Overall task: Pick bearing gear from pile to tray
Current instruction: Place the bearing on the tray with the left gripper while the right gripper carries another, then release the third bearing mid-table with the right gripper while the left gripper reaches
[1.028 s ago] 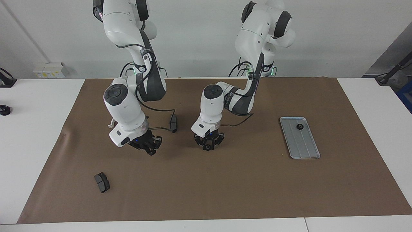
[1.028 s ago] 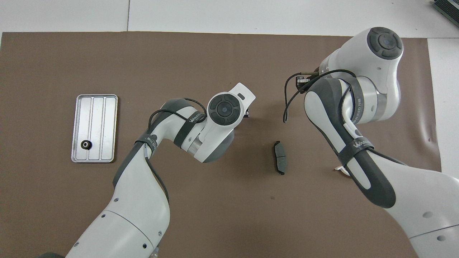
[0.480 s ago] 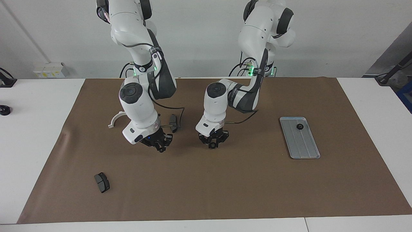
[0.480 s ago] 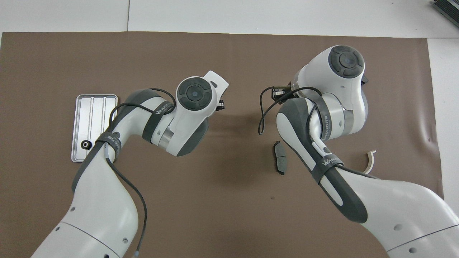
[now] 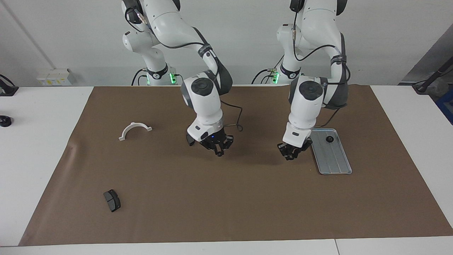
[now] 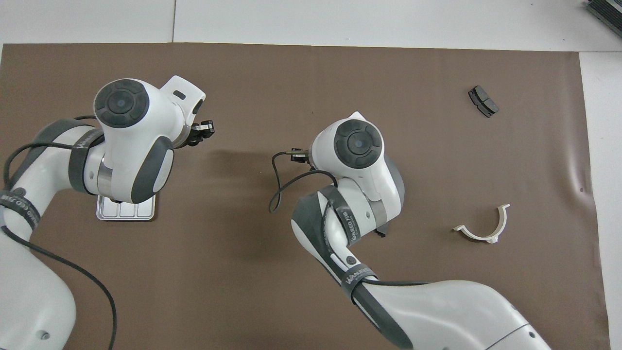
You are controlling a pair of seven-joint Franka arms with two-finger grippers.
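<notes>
One gear (image 5: 329, 139) already lies in tray (image 5: 332, 156). Left gripper (image 5: 291, 154) just beside tray, fingers nearly together, probably pinching second gear; lower over tray before release. Right gripper (image 5: 218, 151) moves, fingers holding a small item.

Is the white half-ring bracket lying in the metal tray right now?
No, the white bracket lies on the brown mat toward the right arm's end, well apart from the tray.

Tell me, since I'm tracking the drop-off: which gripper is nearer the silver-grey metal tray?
Left. The left gripper hangs beside the silver-grey metal tray; the right gripper is over mid-mat.
</notes>
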